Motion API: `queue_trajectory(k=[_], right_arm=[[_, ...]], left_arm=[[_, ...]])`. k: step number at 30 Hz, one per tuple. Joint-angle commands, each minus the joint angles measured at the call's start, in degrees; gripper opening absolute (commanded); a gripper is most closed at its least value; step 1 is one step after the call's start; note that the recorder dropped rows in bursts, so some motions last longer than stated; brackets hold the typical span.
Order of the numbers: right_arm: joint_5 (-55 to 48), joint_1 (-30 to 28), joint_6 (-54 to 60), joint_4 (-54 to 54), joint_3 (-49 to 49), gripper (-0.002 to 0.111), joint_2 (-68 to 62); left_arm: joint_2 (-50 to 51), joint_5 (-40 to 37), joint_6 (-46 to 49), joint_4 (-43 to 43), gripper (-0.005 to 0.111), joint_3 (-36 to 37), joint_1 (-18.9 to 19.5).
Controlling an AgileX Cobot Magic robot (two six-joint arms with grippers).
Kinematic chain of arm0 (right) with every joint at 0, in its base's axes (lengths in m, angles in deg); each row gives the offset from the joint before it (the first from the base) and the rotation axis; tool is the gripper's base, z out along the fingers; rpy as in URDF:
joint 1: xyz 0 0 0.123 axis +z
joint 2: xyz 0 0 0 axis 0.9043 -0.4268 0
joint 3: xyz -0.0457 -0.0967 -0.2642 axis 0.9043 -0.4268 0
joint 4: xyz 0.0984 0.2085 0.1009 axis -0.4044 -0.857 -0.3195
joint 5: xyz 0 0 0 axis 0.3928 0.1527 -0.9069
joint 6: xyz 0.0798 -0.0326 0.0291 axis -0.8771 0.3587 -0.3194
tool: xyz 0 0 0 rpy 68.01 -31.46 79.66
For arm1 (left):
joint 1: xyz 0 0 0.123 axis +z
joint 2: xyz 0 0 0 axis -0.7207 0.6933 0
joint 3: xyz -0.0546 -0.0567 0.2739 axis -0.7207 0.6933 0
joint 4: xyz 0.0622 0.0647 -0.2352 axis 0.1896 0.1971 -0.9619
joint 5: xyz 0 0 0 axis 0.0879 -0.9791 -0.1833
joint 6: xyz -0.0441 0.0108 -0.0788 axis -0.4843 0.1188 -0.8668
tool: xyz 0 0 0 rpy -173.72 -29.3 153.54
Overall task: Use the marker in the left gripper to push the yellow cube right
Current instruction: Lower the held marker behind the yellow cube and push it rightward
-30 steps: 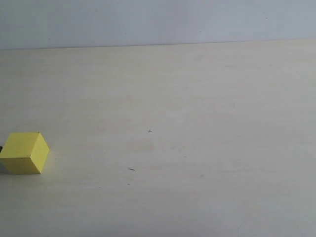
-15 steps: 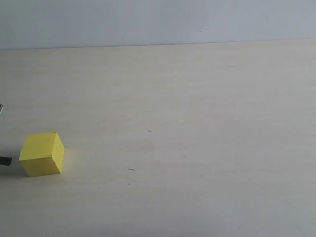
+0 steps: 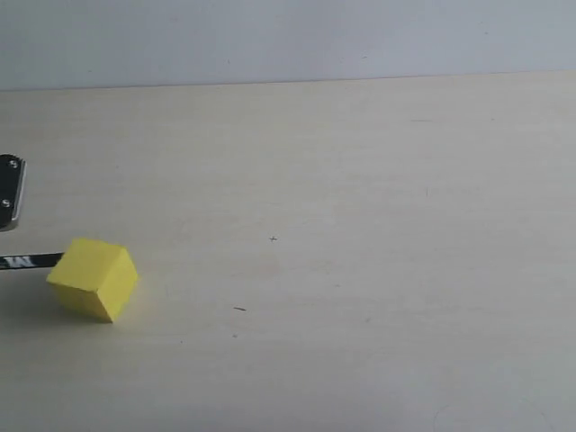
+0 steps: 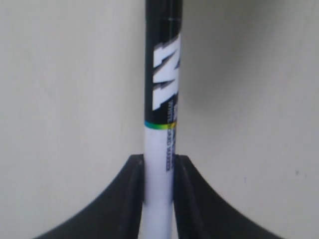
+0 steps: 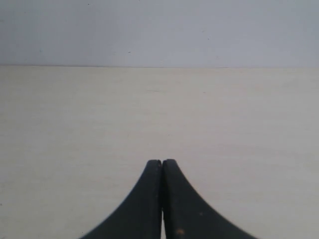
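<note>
yellow cube [image 3: 93, 278] far left, marker [image 3: 22, 262] against it, open table [image 3: 360, 270] rightward

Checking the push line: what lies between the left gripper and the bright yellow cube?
Only the slim black-and-white marker, clamped in the left gripper; the exterior view shows its black end reaching the left side of the bright yellow cube.

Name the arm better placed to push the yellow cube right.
Left. The left end effector grips the marker, which reaches the yellow cube's left side. The right end effector is shut, empty, no cube in its view.
</note>
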Motion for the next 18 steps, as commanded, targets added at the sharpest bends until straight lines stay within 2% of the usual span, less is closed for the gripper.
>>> queue_trajectory(k=[1,4,9,18], right_arm=[[0.35,-0.34,0.06,-0.17,-0.24,0.0,0.21],[0.35,-0.34,0.06,-0.17,-0.24,0.0,0.21],[0.35,-0.34,0.06,-0.17,-0.24,0.0,0.21],[0.35,-0.34,0.06,-0.17,-0.24,0.0,0.21]], left_arm=[[-0.58,-0.25,3.09,-4.45,0.0,0.03,-2.22],[-0.58,-1.28,-3.24,2.14,0.0,0.03,-1.16],[-0.58,-4.51,-4.42,6.67,0.0,0.03,-0.21],[-0.58,-4.89,-4.31,3.48,0.0,0.03,-0.55]])
